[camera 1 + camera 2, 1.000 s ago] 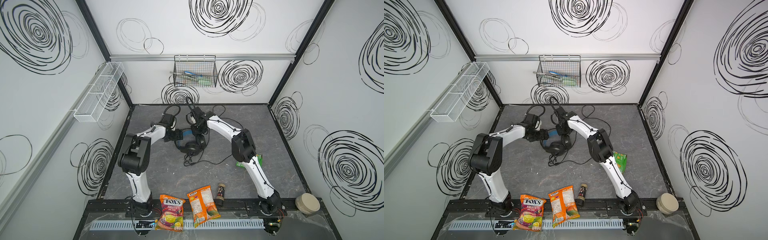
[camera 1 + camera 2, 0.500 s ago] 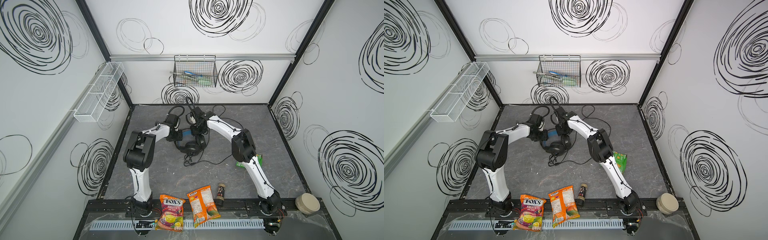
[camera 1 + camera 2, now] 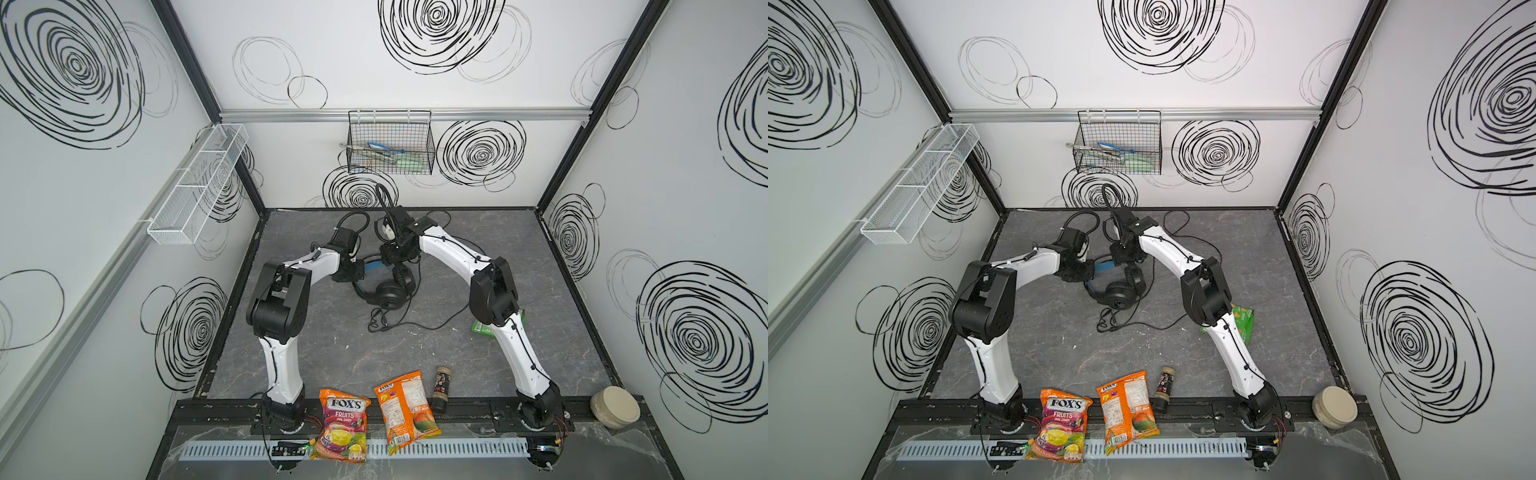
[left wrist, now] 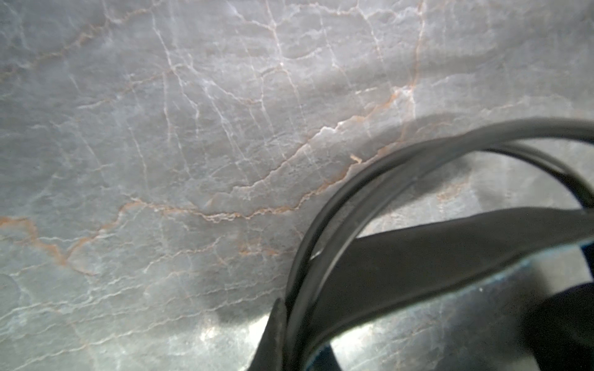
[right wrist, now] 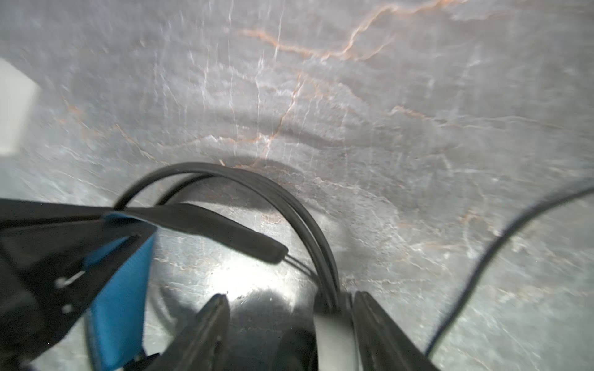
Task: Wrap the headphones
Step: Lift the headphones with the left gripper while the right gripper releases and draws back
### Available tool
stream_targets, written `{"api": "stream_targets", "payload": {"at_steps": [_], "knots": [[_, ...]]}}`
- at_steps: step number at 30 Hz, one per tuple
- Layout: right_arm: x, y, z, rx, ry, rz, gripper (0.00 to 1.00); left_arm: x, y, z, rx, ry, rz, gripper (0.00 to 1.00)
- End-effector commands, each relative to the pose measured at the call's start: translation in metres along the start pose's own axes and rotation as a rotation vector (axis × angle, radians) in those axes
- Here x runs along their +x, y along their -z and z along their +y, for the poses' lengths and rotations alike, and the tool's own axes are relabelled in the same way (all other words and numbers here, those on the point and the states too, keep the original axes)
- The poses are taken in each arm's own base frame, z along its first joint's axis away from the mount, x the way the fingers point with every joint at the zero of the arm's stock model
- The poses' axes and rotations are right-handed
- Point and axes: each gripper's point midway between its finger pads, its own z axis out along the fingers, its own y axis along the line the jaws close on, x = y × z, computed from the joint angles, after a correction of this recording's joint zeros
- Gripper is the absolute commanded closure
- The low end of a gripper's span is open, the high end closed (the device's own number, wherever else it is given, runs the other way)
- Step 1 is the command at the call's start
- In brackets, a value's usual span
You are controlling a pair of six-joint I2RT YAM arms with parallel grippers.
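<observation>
One pair of headphones [image 3: 386,293], two front snack bags [image 3: 343,428] [image 3: 405,413]; left pincer [image 3: 359,272] tight on its blue headband [image 5: 122,289], right pincer [image 5: 291,303] agape

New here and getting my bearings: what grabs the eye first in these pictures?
The black headphones lie mid-table with a gripper at each side: the left gripper shut on the headband, the right gripper open at the wire arch. Two bright snack bags lie at the front edge, and black swirls cover the walls.

Black over-ear headphones [image 3: 388,296] on grey tabletop [image 3: 332,353], mid-rear; cups together, blue inner headband lifted; thin cable [image 3: 379,325] loose, tangled in front.
</observation>
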Motion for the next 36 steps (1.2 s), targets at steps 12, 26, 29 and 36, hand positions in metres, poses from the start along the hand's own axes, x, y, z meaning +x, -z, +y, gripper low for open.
{"api": "stream_targets", "payload": {"at_steps": [12,26,29,36], "knots": [[-0.054,0.137,0.010,-0.075,0.001,-0.249,0.19,-0.010,0.055,-0.014,0.058,0.028,-0.085,1.00],[-0.065,0.343,-0.039,-0.368,-0.080,-0.657,0.16,-0.057,0.204,-0.035,0.166,0.224,-0.400,1.00],[-0.049,0.368,-0.034,-0.399,-0.024,-0.695,0.16,-0.063,0.234,-0.034,0.167,0.294,-0.473,1.00],[-0.003,0.392,-0.011,-0.431,0.065,-0.722,0.14,-0.088,0.297,-0.046,0.203,0.313,-0.555,1.00]]}}
